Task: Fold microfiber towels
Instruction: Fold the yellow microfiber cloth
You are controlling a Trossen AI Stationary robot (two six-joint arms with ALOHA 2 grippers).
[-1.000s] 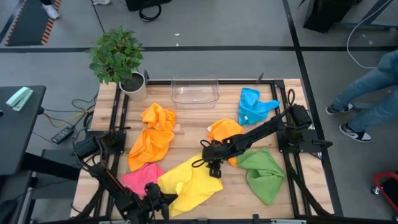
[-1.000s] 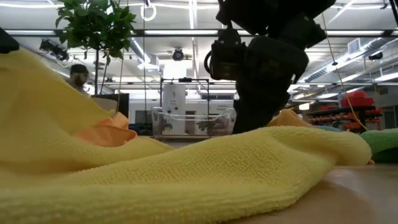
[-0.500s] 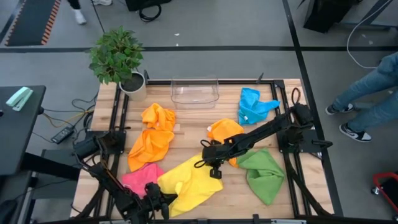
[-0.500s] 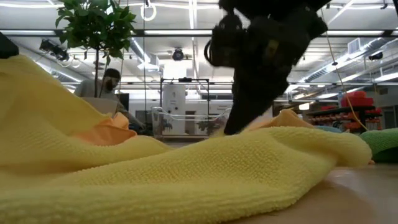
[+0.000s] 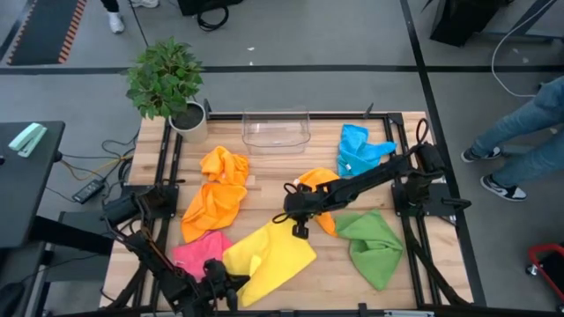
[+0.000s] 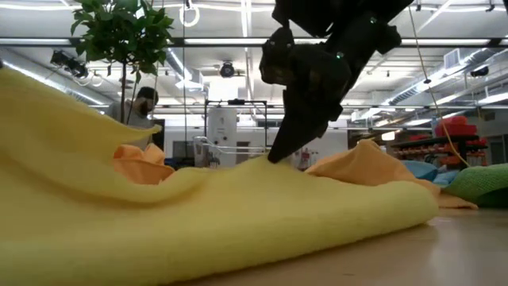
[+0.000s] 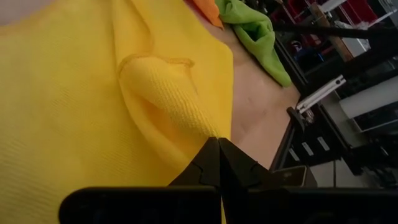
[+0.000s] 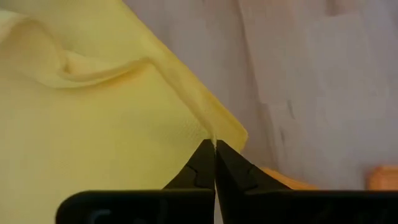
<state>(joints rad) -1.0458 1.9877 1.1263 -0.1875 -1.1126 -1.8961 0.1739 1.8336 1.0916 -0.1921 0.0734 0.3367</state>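
We are at the start of folding the yellow towel [image 5: 269, 258], which lies at the front of the wooden table [image 5: 330, 277], between the pink towel [image 5: 198, 254] and the green towel [image 5: 374, 246]. The right gripper [image 5: 300, 231] has its fingers pinched together on the yellow towel's far corner — the right wrist view shows the cloth edge caught right at the tips. The left gripper [image 5: 236, 286] sits at the towel's near edge, fingers together; it seems to hold a fold of yellow cloth, though its wrist view leaves that unsure.

The next move, as we judge it, calls for lifting that corner and carrying it across the towel to the opposite edge — low enough that the cloth does not slip free or drag the orange towel [image 5: 319, 187] just beside it.

Elsewhere on the table lie two more orange cloths [image 5: 216, 189], a blue towel [image 5: 359, 150], a clear bin [image 5: 276, 129] and a potted plant [image 5: 167, 84]. Beyond the table we see grey floor and a person's legs [image 5: 520, 132].
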